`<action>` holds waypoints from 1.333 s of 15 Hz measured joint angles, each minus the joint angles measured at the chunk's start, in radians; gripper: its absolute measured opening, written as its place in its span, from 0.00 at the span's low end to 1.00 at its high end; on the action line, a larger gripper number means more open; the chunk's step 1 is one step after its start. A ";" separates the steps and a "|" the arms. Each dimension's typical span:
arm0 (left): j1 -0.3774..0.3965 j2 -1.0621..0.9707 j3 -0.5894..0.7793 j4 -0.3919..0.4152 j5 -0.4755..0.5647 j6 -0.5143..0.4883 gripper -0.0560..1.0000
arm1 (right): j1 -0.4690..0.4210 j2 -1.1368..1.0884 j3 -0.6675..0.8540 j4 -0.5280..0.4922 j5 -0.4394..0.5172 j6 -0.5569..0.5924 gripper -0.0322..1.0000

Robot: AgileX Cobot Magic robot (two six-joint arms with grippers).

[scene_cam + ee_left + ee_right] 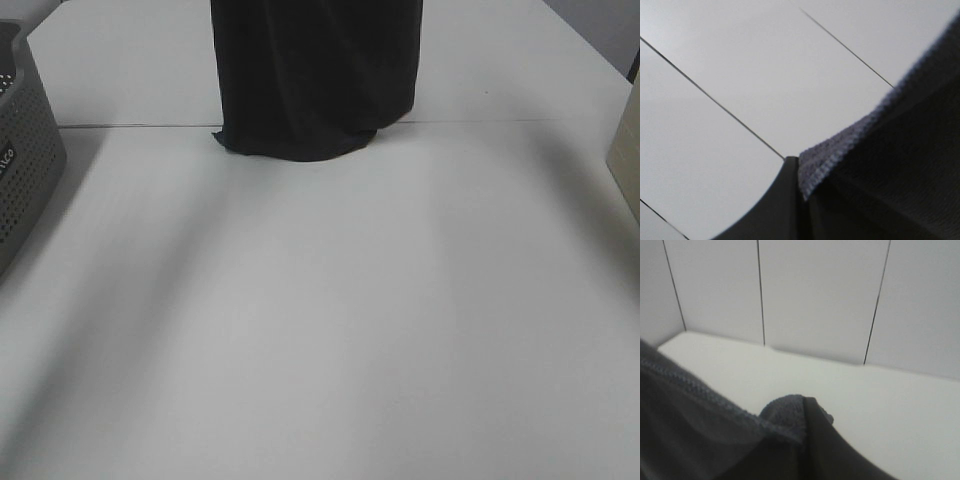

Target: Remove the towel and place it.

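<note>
The towel [315, 80] is hanging with its long axis upright at the far middle of the table [320, 330], lower hem touching the top. The left gripper [799, 172] and right gripper [802, 415] are both pinching its upper edge, so it is dangling below and between them.

We count one very dark navy-black terry towel [315, 80]. We count one grey perforated plastic basket [25, 170], partly cut by frame edge. We count one beige flat-sided object [627, 160], kind unclear. We count one white table [320, 330], with one thin seam line [140, 126] across it.
</note>
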 joint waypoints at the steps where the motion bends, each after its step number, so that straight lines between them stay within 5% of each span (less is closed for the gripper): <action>1: -0.009 -0.017 0.000 -0.049 0.175 -0.012 0.05 | 0.000 -0.003 0.000 0.002 0.109 0.000 0.05; 4: -0.045 -0.087 0.000 -0.225 0.757 0.013 0.05 | 0.002 -0.037 0.000 0.025 0.408 0.000 0.05; 7: -0.055 -0.138 0.000 -0.307 1.057 -0.007 0.05 | 0.002 -0.082 0.000 0.083 0.593 0.000 0.05; 8: -0.055 -0.166 0.000 -0.320 1.096 -0.105 0.05 | 0.002 -0.100 0.000 0.112 0.687 -0.001 0.05; 14: -0.055 -0.239 0.099 -0.309 1.099 -0.265 0.05 | 0.002 -0.100 0.000 0.170 0.721 -0.010 0.05; 15: -0.055 -0.372 0.336 -0.288 1.099 -0.298 0.05 | 0.002 -0.128 0.049 0.230 0.721 -0.010 0.05; 20: -0.062 -0.778 0.933 -0.343 1.088 -0.366 0.05 | 0.009 -0.392 0.503 0.295 0.720 -0.011 0.05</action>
